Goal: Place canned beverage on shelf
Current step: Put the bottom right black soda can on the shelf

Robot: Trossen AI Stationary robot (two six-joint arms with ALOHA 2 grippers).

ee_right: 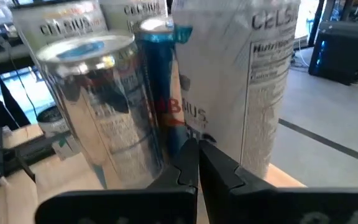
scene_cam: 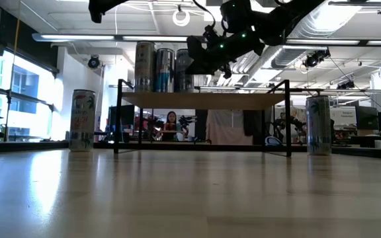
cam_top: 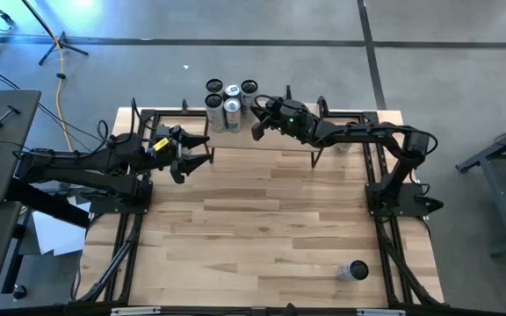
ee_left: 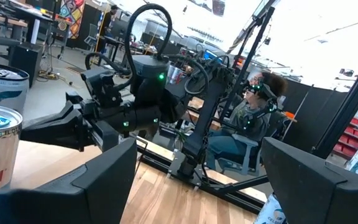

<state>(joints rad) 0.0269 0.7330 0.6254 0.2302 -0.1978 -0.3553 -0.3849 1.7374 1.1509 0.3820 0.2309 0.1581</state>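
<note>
A can [cam_top: 353, 271] is seen standing upright on the near right part of the table [cam_top: 262, 228], well apart from both arms. Farther back, the left gripper [cam_top: 197, 154] is held above the table's left side, just in front of the shelf [cam_top: 262, 140]; its two fingers are spread wide, with nothing between them. In the left wrist view those fingers [ee_left: 104, 180] frame the right arm and a seated person [ee_left: 247, 127] beyond the table.

The shelf is placed along the far edge of the table, a light-wood board on thin black legs. Five cans [cam_top: 230, 103] are grouped upright at its left end; in the low view three of them [scene_cam: 163, 69] are seen standing on the board [scene_cam: 204, 100]. The right gripper [cam_top: 260, 125] is held at shelf height just beside this group, on its right. In the right wrist view its fingers [ee_right: 199, 163] are pressed together tip to tip, with nothing between them, right before a silver can [ee_right: 107, 102] and a white can [ee_right: 247, 74].

Two more cans are shown upright on the table in the low view, one [scene_cam: 83, 120] left of the shelf legs and one [scene_cam: 318, 125] to the right. Another person [scene_cam: 171, 123] is seen in the room behind, under the shelf board.
</note>
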